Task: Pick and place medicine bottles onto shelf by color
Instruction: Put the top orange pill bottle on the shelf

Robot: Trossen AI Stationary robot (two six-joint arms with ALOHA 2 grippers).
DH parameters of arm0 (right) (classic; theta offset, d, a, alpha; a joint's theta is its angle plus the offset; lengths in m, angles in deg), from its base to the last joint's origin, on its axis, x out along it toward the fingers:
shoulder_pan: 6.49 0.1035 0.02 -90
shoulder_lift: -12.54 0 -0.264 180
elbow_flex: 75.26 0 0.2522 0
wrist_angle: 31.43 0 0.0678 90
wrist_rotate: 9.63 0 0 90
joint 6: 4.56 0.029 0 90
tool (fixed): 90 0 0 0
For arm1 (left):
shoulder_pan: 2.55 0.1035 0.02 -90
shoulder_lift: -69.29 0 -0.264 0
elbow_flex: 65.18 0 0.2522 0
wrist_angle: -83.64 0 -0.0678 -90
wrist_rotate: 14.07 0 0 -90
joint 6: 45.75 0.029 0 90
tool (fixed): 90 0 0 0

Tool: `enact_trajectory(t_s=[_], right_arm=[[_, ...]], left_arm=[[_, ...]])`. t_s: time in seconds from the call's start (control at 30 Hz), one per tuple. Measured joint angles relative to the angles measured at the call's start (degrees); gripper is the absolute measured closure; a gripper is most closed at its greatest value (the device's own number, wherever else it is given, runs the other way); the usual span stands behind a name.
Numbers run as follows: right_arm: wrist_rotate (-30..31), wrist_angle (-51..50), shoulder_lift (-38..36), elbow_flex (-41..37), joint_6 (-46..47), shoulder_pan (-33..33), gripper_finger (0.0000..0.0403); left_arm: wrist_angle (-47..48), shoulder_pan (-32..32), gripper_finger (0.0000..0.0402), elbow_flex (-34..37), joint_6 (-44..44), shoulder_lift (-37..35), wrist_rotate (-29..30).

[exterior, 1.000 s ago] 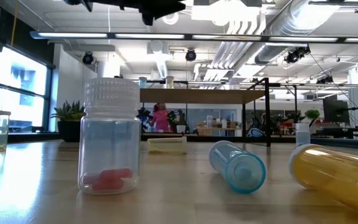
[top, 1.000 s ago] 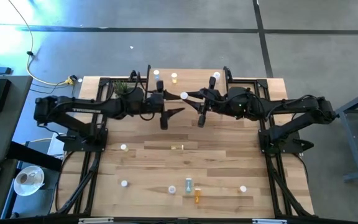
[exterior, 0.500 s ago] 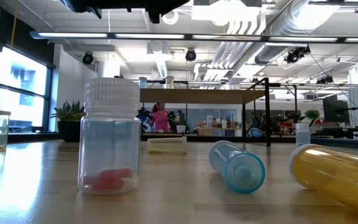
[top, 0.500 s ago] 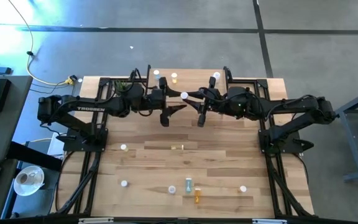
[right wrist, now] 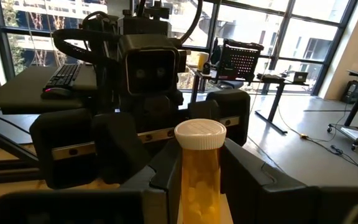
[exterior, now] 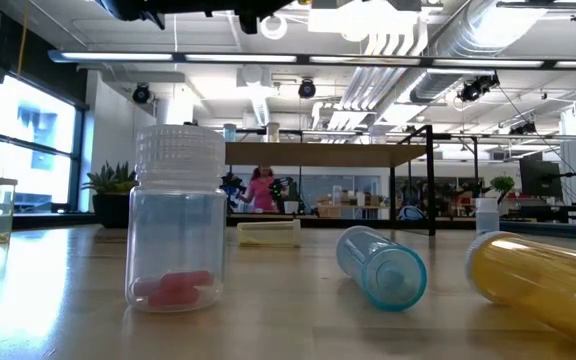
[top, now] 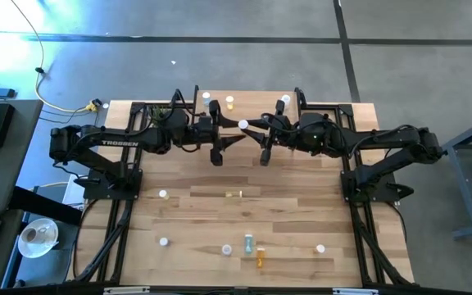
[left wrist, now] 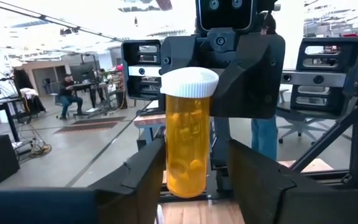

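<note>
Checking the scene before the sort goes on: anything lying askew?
Yes. Near the front edge, a blue bottle and a yellow bottle lie on their sides, while the clear bottle beside them stands upright. Nothing looks spilled or broken.

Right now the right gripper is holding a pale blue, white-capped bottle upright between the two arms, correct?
Not quite: the bottle is orange, not pale blue, as both wrist views show. The rest stands: the right gripper holds it upright, white cap on top, between the two arms, with the left gripper brought up around it from the other side.
</note>
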Motion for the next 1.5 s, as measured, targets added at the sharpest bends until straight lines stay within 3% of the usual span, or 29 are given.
enact_trajectory(t_s=[0.33, 0.77, 0.93, 1.13, 1.3, 1.5], right_arm=[[-1.24, 0.07, 0.00, 0.00, 1.23, -0.02, 0.0320], [-1.33, -2.69, -0.02, 0.00, 1.22, -0.02, 0.0319], [-1.06, -5.84, -0.07, 0.00, 1.51, -0.07, 0.0282], [3.92, -10.40, -0.04, 0.01, 2.59, -0.04, 0.0234], [7.61, -16.69, -0.63, -0.09, 3.31, -0.46, 0.0226], [7.75, -20.68, -3.03, -0.08, 3.73, -1.97, 0.0225]], left_arm=[[0.02, 0.00, 0.0307, 0.00, 0.10, -0.02, 0.02], [1.29, 0.00, 0.0310, 0.00, 0.13, -0.02, 0.28], [1.80, -0.04, 0.0310, 0.02, 0.99, -0.05, 1.67], [2.69, 0.23, 0.0310, 0.02, 2.05, -0.05, 5.58], [4.82, 1.57, 0.0310, -0.07, 2.05, -0.11, 7.21], [11.10, 3.30, 0.0310, -0.07, 1.85, -0.11, 7.54]])
